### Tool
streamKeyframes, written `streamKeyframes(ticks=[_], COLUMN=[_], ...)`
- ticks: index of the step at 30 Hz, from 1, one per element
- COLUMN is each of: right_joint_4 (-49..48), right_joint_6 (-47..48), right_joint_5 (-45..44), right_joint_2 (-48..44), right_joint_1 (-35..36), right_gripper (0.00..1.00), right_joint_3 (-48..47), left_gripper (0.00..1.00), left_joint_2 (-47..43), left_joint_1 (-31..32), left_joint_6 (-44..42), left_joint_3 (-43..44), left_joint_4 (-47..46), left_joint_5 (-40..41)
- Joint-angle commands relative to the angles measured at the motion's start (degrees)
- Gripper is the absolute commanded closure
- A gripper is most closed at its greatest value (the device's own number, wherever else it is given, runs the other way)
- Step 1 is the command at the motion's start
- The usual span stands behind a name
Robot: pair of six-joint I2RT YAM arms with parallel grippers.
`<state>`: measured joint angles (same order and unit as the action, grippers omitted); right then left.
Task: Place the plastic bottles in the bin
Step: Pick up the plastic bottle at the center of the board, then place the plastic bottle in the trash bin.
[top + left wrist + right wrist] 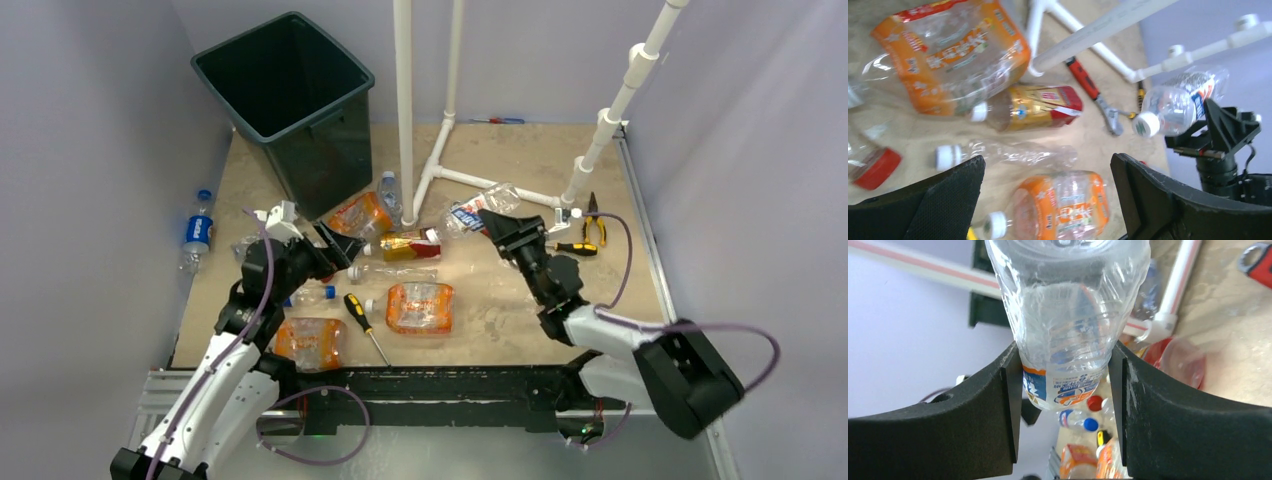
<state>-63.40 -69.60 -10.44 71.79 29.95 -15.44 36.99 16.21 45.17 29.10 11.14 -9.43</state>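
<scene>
My right gripper (497,226) (1064,390) is shut on a clear plastic bottle (482,209) (1068,315) with a blue and white label, held off the table near the white pipe frame. That bottle (1178,102) also shows in the left wrist view. My left gripper (330,250) (1048,165) hangs open over a clear crushed bottle (392,272) (1013,152) and an orange-labelled bottle (420,307) (1063,210). More bottles lie nearby: orange ones (360,213) (310,342) and a gold and red one (405,245). The dark bin (330,150) stands at the back left.
A Pepsi bottle (198,232) lies off the board at the left. A screwdriver (365,325) lies by the orange bottle. Pliers (594,218) and another screwdriver (575,248) sit at the right, and a red wrench (1088,85) by the white pipe frame (405,100).
</scene>
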Motion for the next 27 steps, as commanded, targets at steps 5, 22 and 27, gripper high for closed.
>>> streamKeyframes(ticks=[5,22,27], right_joint_4=[1.7,-9.1,-9.7], right_joint_6=[9.4,16.02,14.57], right_joint_5=[10.17,14.06,13.85], right_joint_2=[-21.5,-21.08,-21.94], right_joint_1=[2.5,10.56,10.65], right_gripper=[0.59,0.6,0.61], right_joint_3=[6.09,4.29,4.61], left_gripper=[0.03,0.11,0.22], left_joint_2=[0.12,17.63,16.97], left_joint_1=[0.39,15.63,16.85], left_joint_6=[16.77,17.0,15.58], left_joint_3=[-11.53,-9.53,-9.68], left_joint_4=[-40.58,-62.45,-61.29], left_joint_5=[-14.35,-26.91,-26.08])
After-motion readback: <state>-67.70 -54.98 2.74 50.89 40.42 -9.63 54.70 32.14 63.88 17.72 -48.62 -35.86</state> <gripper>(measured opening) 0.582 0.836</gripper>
